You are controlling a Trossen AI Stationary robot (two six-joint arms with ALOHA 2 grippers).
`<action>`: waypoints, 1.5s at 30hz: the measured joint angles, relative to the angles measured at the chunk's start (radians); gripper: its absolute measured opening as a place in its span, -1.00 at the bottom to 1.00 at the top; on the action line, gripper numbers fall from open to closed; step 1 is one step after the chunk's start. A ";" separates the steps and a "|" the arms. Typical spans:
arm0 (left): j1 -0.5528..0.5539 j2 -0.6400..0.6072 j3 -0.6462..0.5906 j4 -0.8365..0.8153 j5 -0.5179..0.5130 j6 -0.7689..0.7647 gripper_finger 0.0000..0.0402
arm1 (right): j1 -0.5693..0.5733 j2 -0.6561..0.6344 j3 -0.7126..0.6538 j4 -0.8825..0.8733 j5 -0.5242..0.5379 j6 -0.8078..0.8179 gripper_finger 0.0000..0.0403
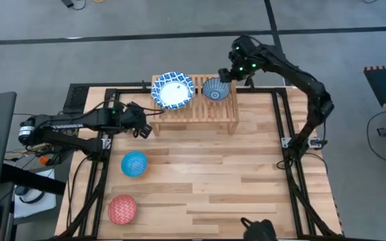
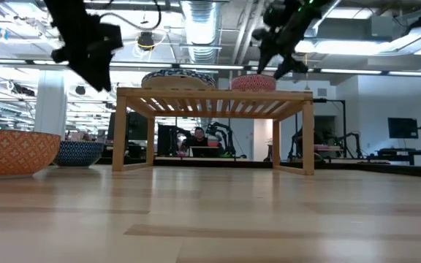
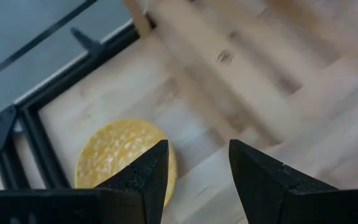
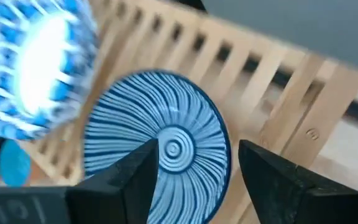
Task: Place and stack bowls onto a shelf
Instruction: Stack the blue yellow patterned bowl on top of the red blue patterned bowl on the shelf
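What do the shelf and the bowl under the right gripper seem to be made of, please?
The shelf looks like pale unpainted wood, matte: grain and separate slats show. The bowl under the right gripper looks like glazed ceramic: a smooth, slightly glossy surface with fine blue lines painted from its centre. Melamine cannot be ruled out.

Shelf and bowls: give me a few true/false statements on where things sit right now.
1. Two bowls sit on the shelf. True: the wide white bowl and the small blue-lined bowl.
2. The red bowl is on the shelf. False: it is on the table, near the light blue bowl.
3. The right hand is clamped on a bowl. False: it is open beside the small blue-lined bowl.
4. The left hand holds nothing. True.
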 joint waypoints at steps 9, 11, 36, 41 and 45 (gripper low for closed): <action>0.129 0.002 -0.111 -0.020 0.214 0.162 -0.23 | 0.000 -0.162 0.000 0.017 0.008 -0.022 0.24; 0.144 0.001 -0.129 -0.010 0.263 0.228 -0.23 | 0.000 -0.189 0.000 0.013 0.012 -0.024 0.24; 0.254 0.048 -0.235 0.073 0.256 0.090 -0.23 | 0.100 -0.230 0.000 -0.028 0.041 -0.038 0.24; 0.254 0.040 -0.224 0.062 0.269 -0.122 -0.23 | 0.114 -0.230 0.000 -0.034 0.041 -0.037 0.23; 0.254 0.026 -0.169 0.010 0.257 -0.160 -0.23 | 0.117 -0.230 0.000 -0.034 0.041 -0.037 0.23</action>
